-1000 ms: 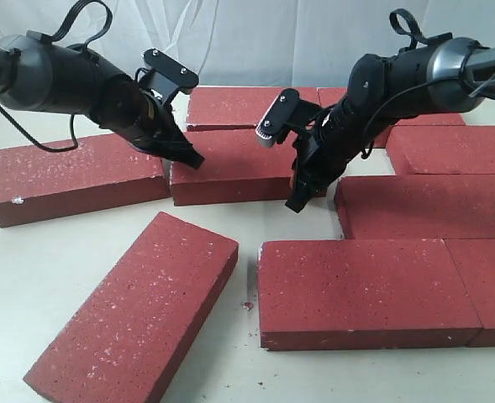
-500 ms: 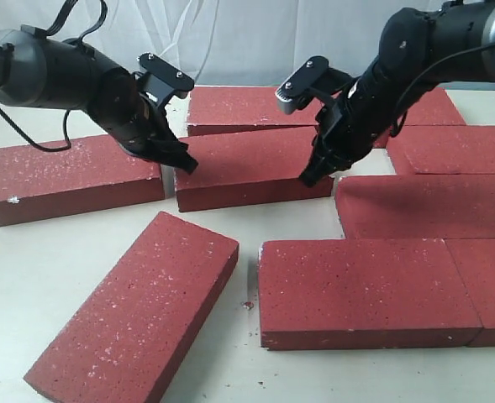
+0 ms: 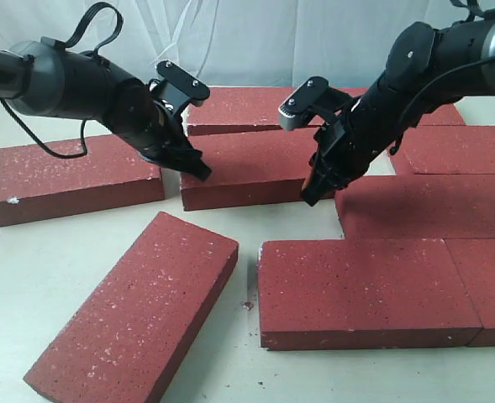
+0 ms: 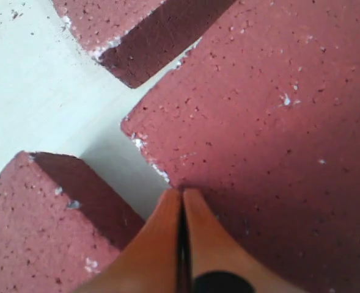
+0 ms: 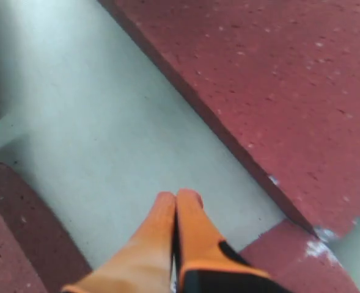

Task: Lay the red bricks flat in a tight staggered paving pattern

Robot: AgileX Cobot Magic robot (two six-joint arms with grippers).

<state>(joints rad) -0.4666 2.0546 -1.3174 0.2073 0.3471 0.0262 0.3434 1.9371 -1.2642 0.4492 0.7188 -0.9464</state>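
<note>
Middle brick (image 3: 247, 164) slightly farther right

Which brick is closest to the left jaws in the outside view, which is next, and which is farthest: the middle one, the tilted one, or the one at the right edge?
1. Middle brick: centre, with the left jaws' tips right at its left end.
2. Tilted brick: front left, lying askew.
3. Right-edge brick: far across on the right.
</note>
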